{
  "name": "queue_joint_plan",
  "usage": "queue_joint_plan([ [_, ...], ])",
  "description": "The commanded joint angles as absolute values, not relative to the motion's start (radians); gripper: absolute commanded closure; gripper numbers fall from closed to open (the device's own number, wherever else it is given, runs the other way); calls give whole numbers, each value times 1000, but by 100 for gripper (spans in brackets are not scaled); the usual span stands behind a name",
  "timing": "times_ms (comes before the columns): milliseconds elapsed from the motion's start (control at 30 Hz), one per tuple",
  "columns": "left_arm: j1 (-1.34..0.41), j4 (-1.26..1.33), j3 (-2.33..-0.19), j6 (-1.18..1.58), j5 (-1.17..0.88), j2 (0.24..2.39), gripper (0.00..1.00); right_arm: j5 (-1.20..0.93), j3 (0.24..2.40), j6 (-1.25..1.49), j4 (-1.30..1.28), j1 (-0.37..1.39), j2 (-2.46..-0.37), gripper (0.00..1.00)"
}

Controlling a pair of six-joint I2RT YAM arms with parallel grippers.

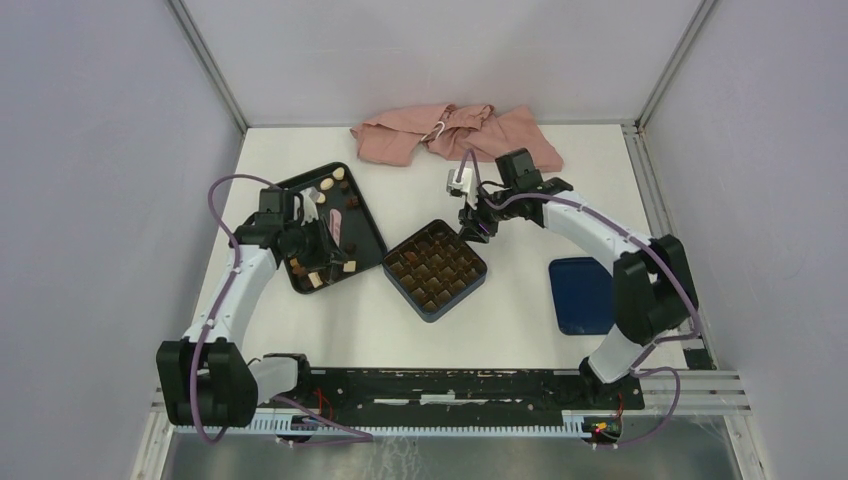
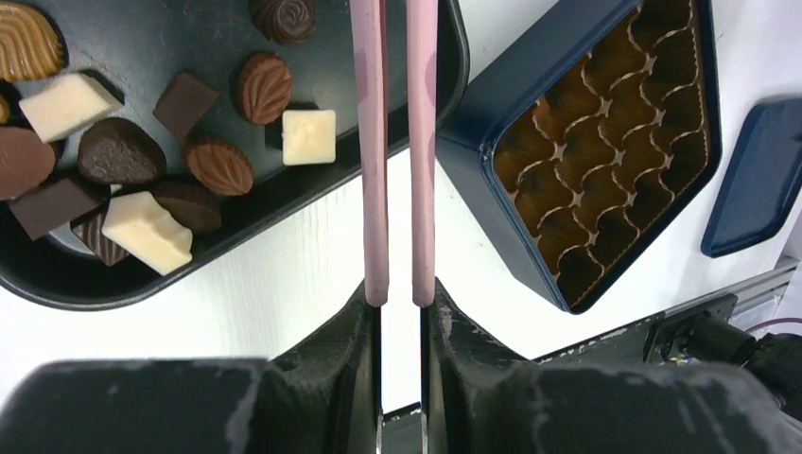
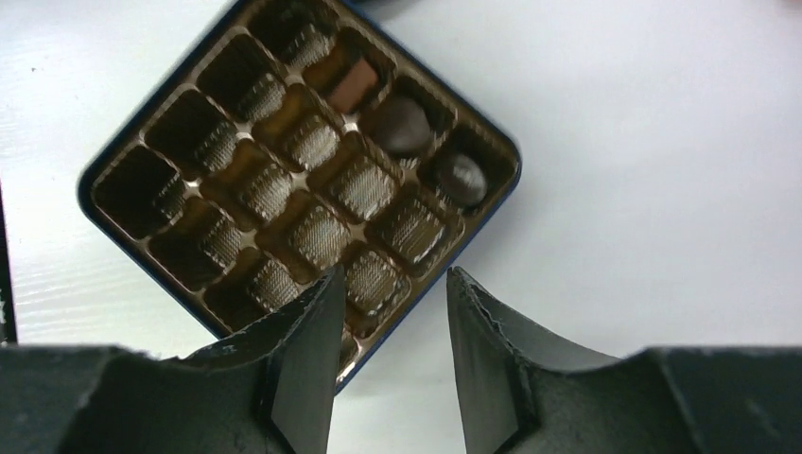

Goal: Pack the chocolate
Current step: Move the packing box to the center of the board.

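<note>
Hidden: The tips of the left claw's pink tongs are cut off by the top edge of the left wrist view, so whether anything is pinched there cannot be told. Some of the chocolate (image 2: 120, 149) is cropped at that view's left edge. In the top view the pieces are too small to be told apart.
Left claw: Its black fingers hold long pink tongs, only a slit being left between the two arms, over the black tray (image 2: 161, 38).
Right claw (image 3: 394, 279): The jaws are held apart with nothing between them, above one corner of the dark blue box (image 2: 482, 104).
Chocolate, place: Most pieces are heaped in the tray. Three are seated in adjoining cells of the brown insert (image 3: 265, 189), along one edge of the box.
Chocolate, lie: No common direction is kept. One leaf-shaped piece is laid nearly along the tongs, another is slanted, and a white block is set on a diagonal.
Chocolate, look: Dark brown, milk brown and cream-white pieces are seen, shaped as squares, ribbed leaves and domes.
Surroundings: A dark blue lid (image 2: 757, 180) is laid on the white tabletop (image 1: 400, 340) beside the box. A pink cloth (image 1: 450, 135) is bunched at the far edge.
</note>
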State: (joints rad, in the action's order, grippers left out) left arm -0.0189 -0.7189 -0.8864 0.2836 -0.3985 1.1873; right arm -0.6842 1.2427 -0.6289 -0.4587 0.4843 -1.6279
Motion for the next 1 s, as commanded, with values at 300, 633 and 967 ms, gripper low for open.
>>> queue_joint_plan([
  [300,65,-842,-994,244,-368,1323,85,-835,1195,-600,-468,431,-1672,49],
  [633,77,-967,-1225,196,-154,1537,78,-839,1199,-626,-490,422,-1645,49],
  [967,77,-1084,-1394,163,-119,1694,72,-862,1205,-646,-509,423,-1633,48],
])
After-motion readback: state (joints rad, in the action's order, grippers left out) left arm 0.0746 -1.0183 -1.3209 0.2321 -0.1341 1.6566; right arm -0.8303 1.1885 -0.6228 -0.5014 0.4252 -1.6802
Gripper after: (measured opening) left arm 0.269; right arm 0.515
